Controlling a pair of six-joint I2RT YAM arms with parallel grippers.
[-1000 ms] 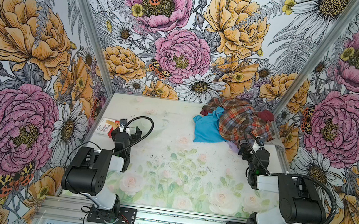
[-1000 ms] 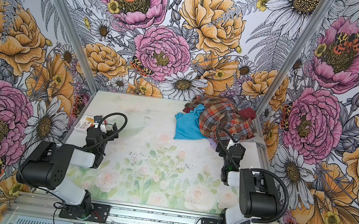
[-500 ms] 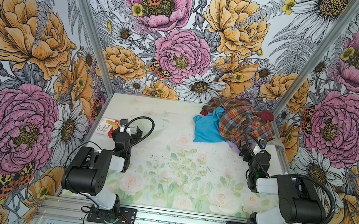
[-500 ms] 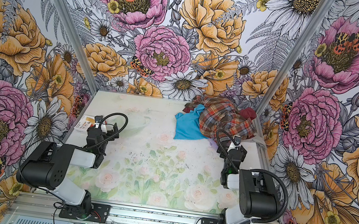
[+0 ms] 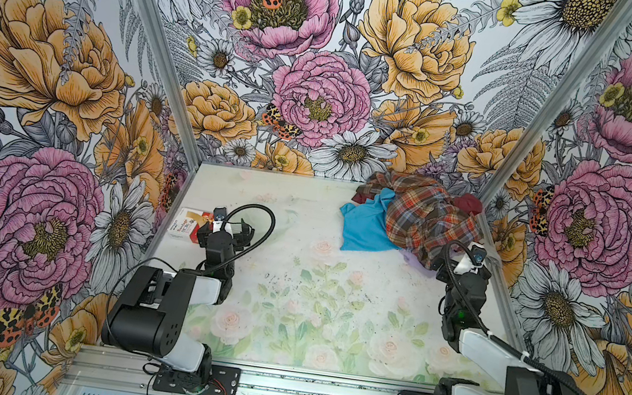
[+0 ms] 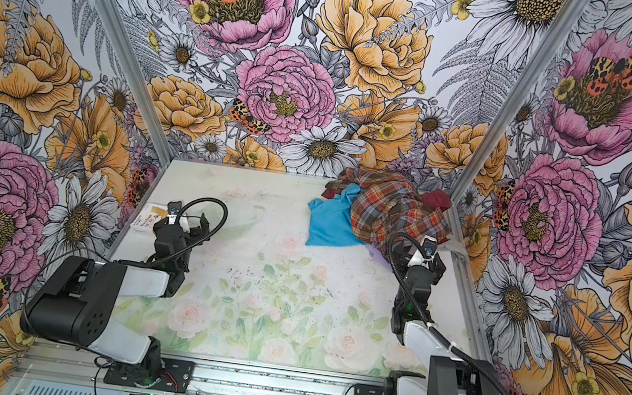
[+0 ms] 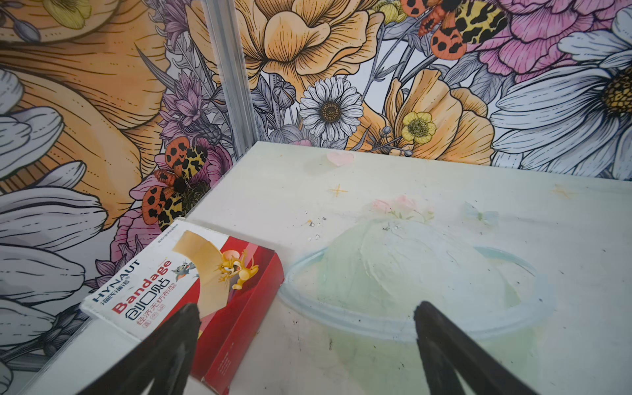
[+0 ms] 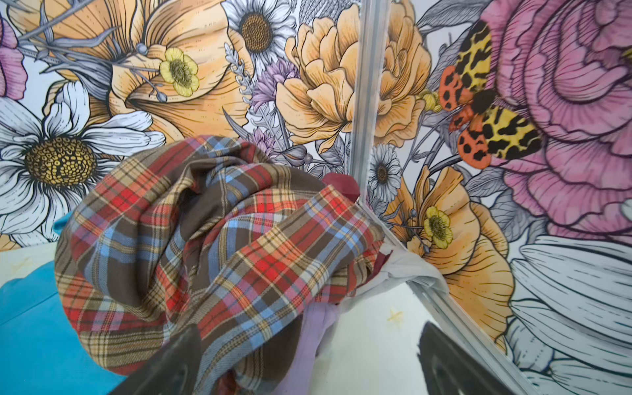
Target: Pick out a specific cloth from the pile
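Beside the pile (image 5: 429,218), right gripper (image 8: 307,338) spread wide, empty, left gripper (image 7: 306,307) likewise, turquoise cloth (image 5: 364,226) untouched

cloth (image 5: 363,228) partly under pile (image 5: 426,218) | right hand (image 5: 462,266) beside pile | left hand (image 5: 224,232) well apart

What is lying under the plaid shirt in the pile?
The plaid shirt covers one side of the blue cloth. A lilac cloth and a maroon cloth show at its edges. How far they reach under it is hidden.
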